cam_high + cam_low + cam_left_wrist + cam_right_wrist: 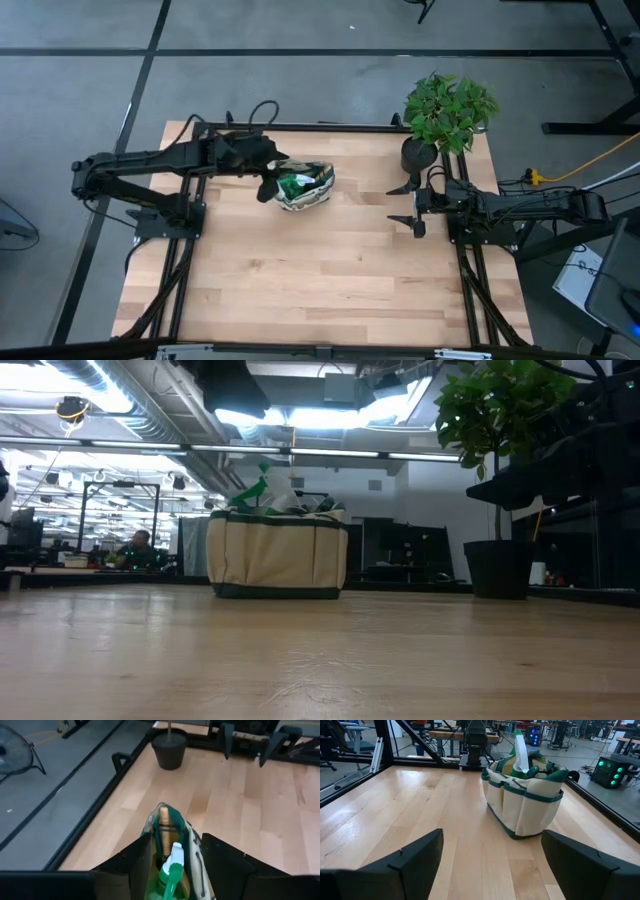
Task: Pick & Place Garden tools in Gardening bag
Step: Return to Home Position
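Note:
The cream and green gardening bag (308,188) stands upright on its base at the table's far middle; it also shows in the low view (278,555) and the right wrist view (525,800). A green-and-white spray bottle (172,865) and a wooden handle (164,827) stick up out of it. My left gripper (268,187) is open over the bag's left end, its fingers on either side of the bag in the left wrist view (176,839). My right gripper (406,204) is open and empty at the table's right, facing the bag (492,835).
A potted green plant (450,108) in a black pot (170,750) stands at the far right corner, close to my right arm. Bare wooden table (320,280) lies in front of the bag. Black frame rails (185,270) run along the left and right edges.

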